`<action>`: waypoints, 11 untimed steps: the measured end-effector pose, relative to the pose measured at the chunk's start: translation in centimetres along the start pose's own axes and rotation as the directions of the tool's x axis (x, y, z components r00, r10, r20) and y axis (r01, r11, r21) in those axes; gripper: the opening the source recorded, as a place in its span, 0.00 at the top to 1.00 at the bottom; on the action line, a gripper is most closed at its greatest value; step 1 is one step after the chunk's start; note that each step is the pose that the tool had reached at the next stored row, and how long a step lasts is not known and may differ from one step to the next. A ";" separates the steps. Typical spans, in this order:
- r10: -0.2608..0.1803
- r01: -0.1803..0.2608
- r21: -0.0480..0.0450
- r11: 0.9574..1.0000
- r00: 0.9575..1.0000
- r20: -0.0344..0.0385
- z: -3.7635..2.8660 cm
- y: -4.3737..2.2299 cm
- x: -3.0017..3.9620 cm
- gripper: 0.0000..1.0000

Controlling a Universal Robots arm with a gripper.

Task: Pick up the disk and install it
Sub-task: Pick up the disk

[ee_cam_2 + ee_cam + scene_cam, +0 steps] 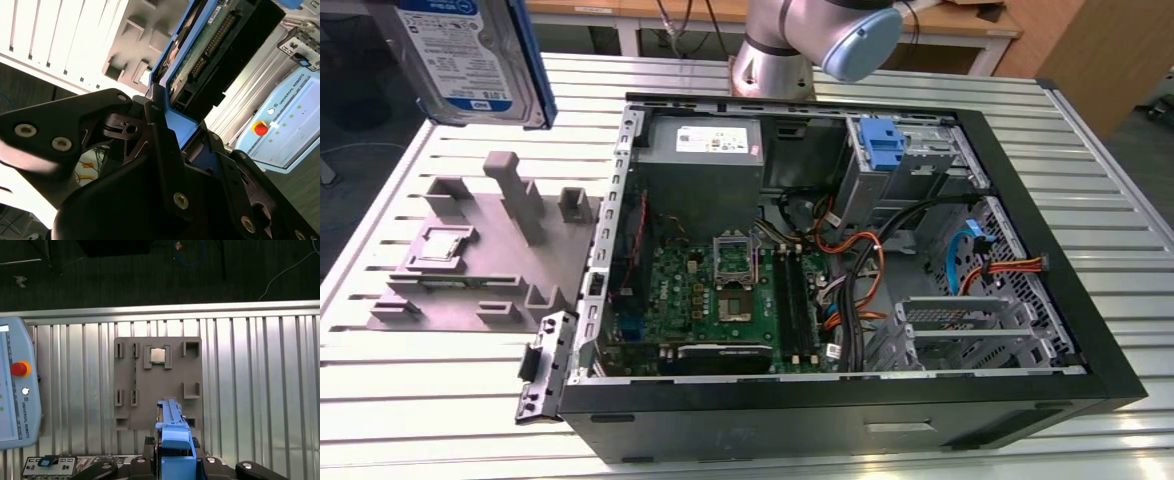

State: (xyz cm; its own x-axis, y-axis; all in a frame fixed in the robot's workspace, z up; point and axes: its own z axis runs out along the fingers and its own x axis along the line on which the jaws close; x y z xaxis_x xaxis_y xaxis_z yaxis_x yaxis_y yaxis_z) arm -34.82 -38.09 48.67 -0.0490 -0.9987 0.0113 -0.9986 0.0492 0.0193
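The disk (470,60) hangs raised in the upper left of the exterior view, over the grey fixture plate (480,265). In the second wrist view the gripper (186,131) has its jaws clamped on the disk's blue-railed edge. The open computer case (1067,330) lies at centre right

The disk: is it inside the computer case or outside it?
Outside: the gripper holds the disk above the grey fixture.

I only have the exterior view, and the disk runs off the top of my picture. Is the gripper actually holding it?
Observer: Yes. In the second wrist view the gripper is shut on the disk, clamping its blue edge.
Operator: What is under it?
Observer: The first wrist view looks down past the disk onto the grey fixture on the slatted table.
Operator: Anything else nearby?
Observer: A teach pendant with a red button lies beside the fixture.
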 end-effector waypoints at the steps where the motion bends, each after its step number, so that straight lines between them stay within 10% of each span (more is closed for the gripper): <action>1: 0.000 0.000 0.000 1.000 1.000 0.000 0.02 -0.19 0.00 0.64; 11: 0.000 0.000 0.001 1.000 1.000 0.000 0.23 -2.31 0.02 0.64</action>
State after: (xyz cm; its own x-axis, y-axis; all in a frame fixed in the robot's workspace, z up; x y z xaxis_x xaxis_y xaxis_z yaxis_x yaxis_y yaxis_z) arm -32.51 -38.23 48.40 -0.0491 -0.9987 0.0114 -0.9986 0.0493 0.0182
